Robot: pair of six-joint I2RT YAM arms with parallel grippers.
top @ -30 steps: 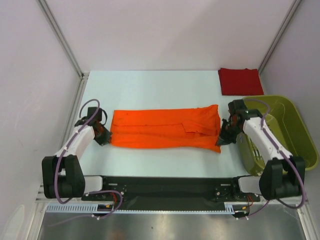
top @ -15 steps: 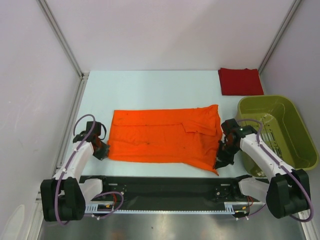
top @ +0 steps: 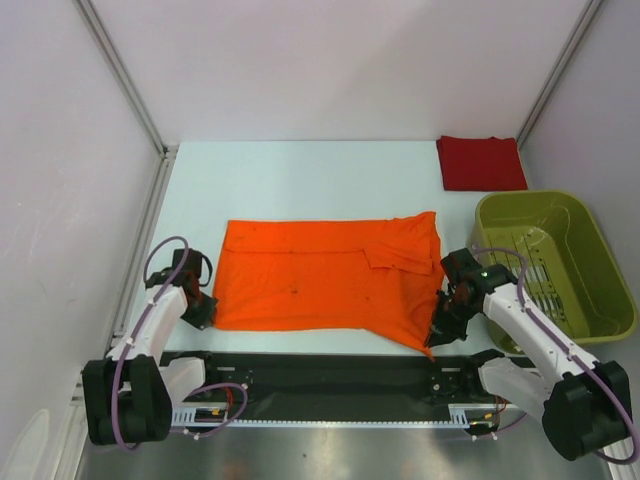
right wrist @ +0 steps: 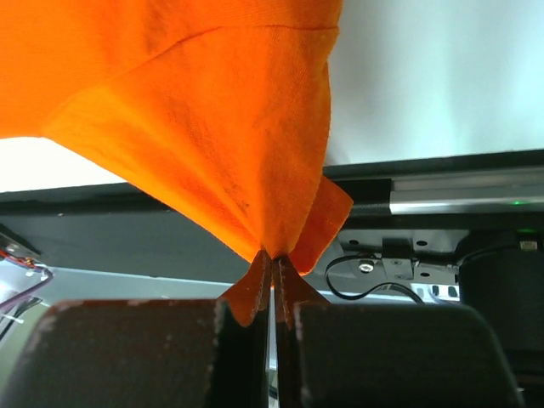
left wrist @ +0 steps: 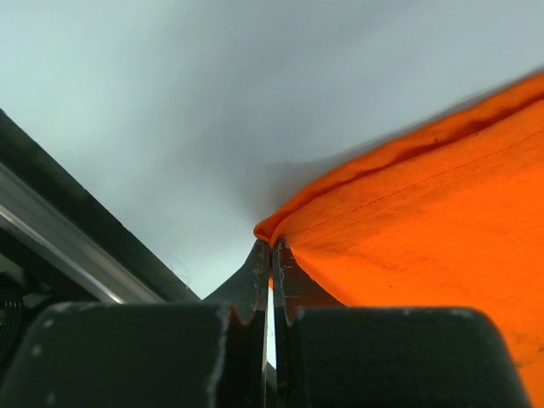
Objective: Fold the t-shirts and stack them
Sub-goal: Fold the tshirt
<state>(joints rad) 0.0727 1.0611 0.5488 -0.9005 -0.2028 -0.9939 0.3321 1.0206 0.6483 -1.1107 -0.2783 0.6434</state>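
Note:
The bright orange t-shirt point(top: 320, 280) lies spread as a wide rectangle across the near half of the table. My left gripper point(top: 203, 312) is shut on its near left corner point(left wrist: 280, 228), low at the table. My right gripper point(top: 437, 335) is shut on its near right corner point(right wrist: 280, 229), held over the table's front rail. The dark red t-shirt point(top: 481, 162) lies folded as a small rectangle at the far right of the table, away from both grippers.
The olive-green plastic basket point(top: 590, 262) stands at the right edge, just beside my right arm. The black front rail point(top: 320, 375) with cables runs just in front of the shirt's near edge. Grey walls with metal posts close in the left, back and right.
Both grippers have pulled the near edge of the orange t-shirt toward the front rail, and the shirt has opened from a narrow strip into a wider rectangle.

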